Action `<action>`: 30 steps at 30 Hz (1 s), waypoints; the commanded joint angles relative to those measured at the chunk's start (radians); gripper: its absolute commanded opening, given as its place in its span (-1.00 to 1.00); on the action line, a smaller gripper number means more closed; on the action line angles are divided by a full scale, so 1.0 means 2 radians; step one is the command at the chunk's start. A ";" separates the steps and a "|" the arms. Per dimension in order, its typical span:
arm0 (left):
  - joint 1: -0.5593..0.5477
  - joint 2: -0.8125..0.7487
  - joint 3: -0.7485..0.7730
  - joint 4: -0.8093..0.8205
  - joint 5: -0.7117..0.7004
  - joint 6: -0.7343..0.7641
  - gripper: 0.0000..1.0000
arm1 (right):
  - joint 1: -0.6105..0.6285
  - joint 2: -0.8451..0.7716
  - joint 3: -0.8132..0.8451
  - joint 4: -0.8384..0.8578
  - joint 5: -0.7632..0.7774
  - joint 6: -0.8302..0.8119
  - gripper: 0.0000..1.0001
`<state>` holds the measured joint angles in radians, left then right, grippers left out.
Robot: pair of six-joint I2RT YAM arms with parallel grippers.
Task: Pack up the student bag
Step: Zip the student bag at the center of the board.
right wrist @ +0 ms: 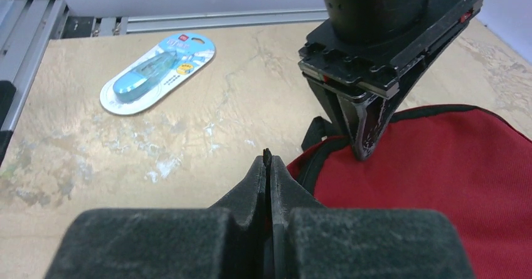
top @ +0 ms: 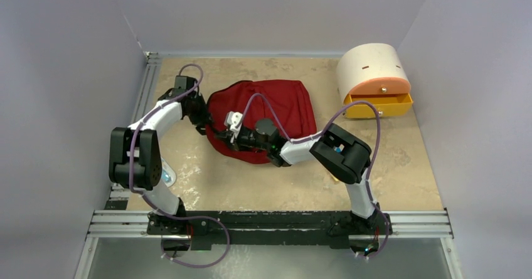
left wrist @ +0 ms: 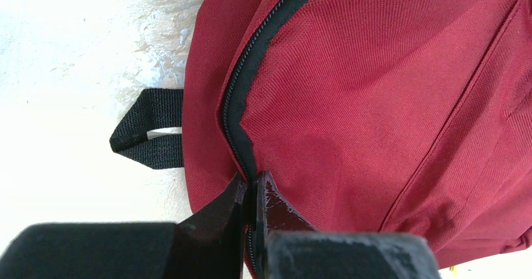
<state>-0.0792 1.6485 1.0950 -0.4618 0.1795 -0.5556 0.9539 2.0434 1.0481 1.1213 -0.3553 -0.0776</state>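
The red backpack [top: 276, 106] lies in the middle of the top view. The left gripper [left wrist: 254, 184] pinches its left edge at the black zipper [left wrist: 246, 72]. The right gripper [right wrist: 268, 163] is pressed together just beside that edge, low in the frame.

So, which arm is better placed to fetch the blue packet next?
Right, probably. The left tool is shut on the student bag at its zipper; the right tool, shut with nothing visibly held, faces the blue packet.
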 commanded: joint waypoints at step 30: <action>0.080 0.104 0.138 0.006 -0.010 0.031 -1.00 | -0.018 -0.180 -0.119 -0.192 -0.131 -0.119 -1.00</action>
<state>0.0154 1.8366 1.2900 -0.5972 0.2840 -0.5377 0.9134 1.7569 0.8158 0.8566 -0.4484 -0.2699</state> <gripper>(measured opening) 0.027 0.008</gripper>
